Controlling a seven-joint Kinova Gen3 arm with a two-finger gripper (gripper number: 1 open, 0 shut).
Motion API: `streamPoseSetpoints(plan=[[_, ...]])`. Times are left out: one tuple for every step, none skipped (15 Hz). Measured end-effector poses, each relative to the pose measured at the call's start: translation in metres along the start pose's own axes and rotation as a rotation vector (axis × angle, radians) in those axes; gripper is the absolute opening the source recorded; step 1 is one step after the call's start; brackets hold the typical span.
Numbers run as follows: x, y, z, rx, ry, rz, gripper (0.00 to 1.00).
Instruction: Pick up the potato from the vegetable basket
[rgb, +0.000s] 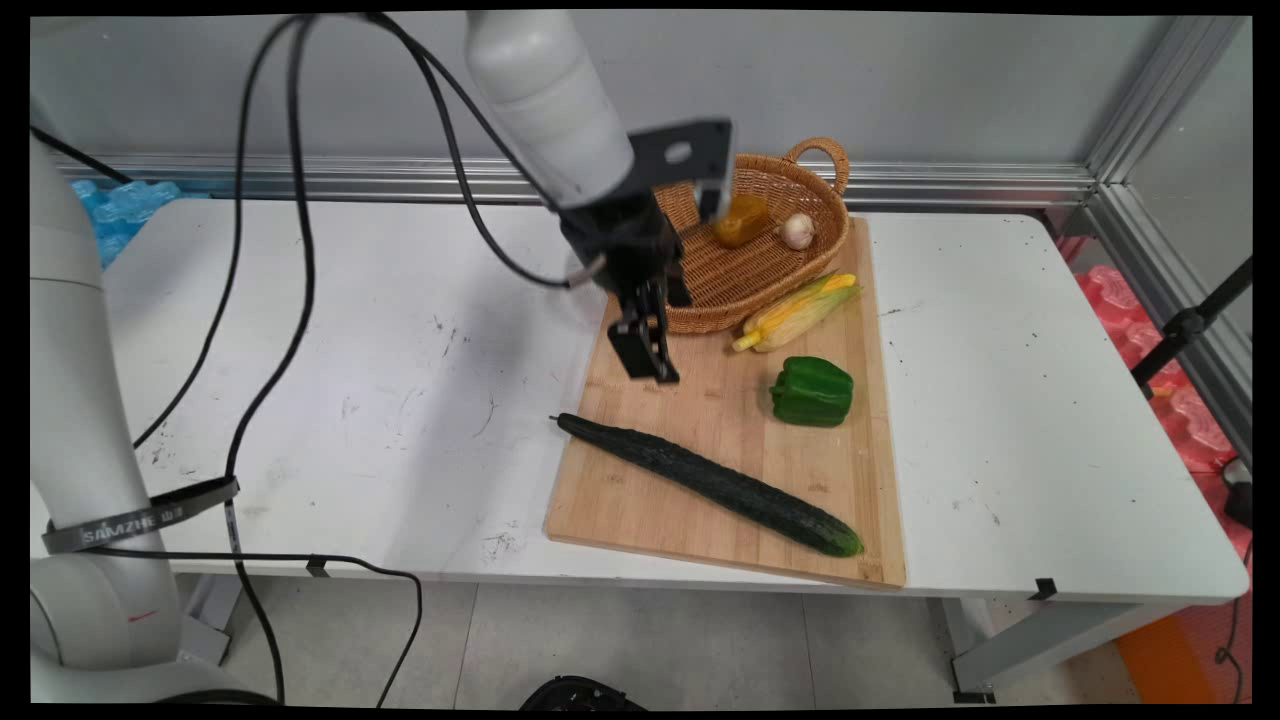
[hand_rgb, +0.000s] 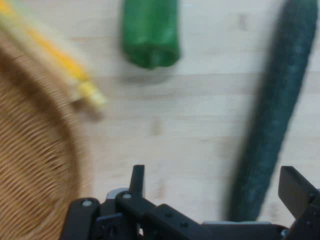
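The claw (rgb: 648, 352) hangs empty over the board (rgb: 700, 480), fingers spread wide, just beside the basket (rgb: 770, 265). The cucumber (rgb: 710, 482) lies nearest, slantwise on the board below it; in the hand view it runs up past the right finger. Farther off lie the pepper (rgb: 812, 391) and the corn (rgb: 795, 311), its tip touching the basket's wall. Inside the basket sit garlic (rgb: 797, 230) and an orange lump, partly hidden behind the arm's bracket, which I cannot name. The board rests on the white bench (rgb: 400, 400).
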Motion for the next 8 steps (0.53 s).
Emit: streamPoseSetpoints(plan=[[-0.004,-0.006,-0.010,0.028,0.008,-0.051,1.00],[-0.006,-0.011,-0.017,0.050,0.014,-0.088,1.00],[-0.009,-0.017,-0.024,0.075,0.023,-0.132,1.00],[-0.012,-0.022,-0.029,0.096,0.030,-0.170,1.00],[-0.014,-0.028,-0.033,0.122,0.038,-0.213,1.00],[-0.017,-0.033,-0.037,0.149,0.046,-0.257,1.00],[-0.020,-0.039,-0.040,0.175,0.055,-0.300,1.00],[-0.022,-0.044,-0.041,0.198,0.065,-0.337,1.00]])
